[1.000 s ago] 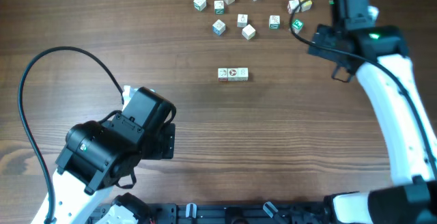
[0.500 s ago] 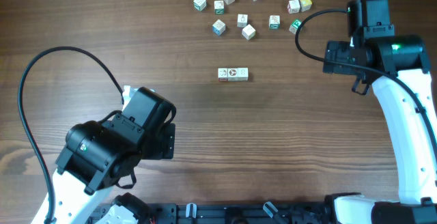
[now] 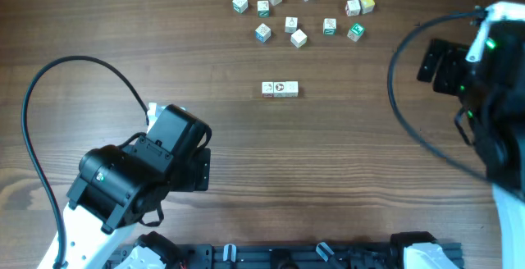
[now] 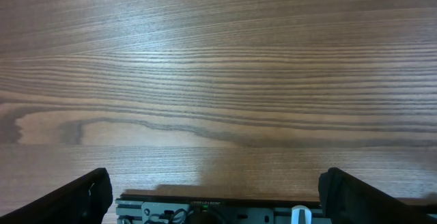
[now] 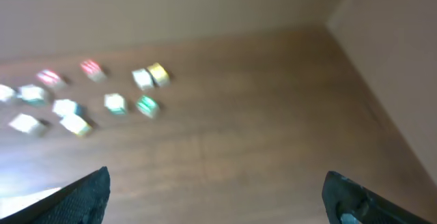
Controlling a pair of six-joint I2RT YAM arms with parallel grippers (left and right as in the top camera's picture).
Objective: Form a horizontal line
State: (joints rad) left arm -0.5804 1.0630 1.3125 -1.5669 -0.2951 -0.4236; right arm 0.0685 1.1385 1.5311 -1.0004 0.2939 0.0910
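The horizontal line is a short row of three small whitish cubes touching side by side at the table's middle. Several loose letter cubes lie scattered behind it; they show blurred in the right wrist view. My left gripper is open and empty, pointing at bare wood near the front edge. My right gripper is open and empty, raised at the far right, well away from the cubes. The line is out of the left wrist view; its end shows at the lower left edge of the right one.
A green cube and a yellow cube lie at the right end of the scatter. The left arm's black cable loops over the table's left. A black rail runs along the front edge.
My right arm has drawn back from the cubes at the back right, moving right and toward the front and rising. The cubes and left arm have not moved.
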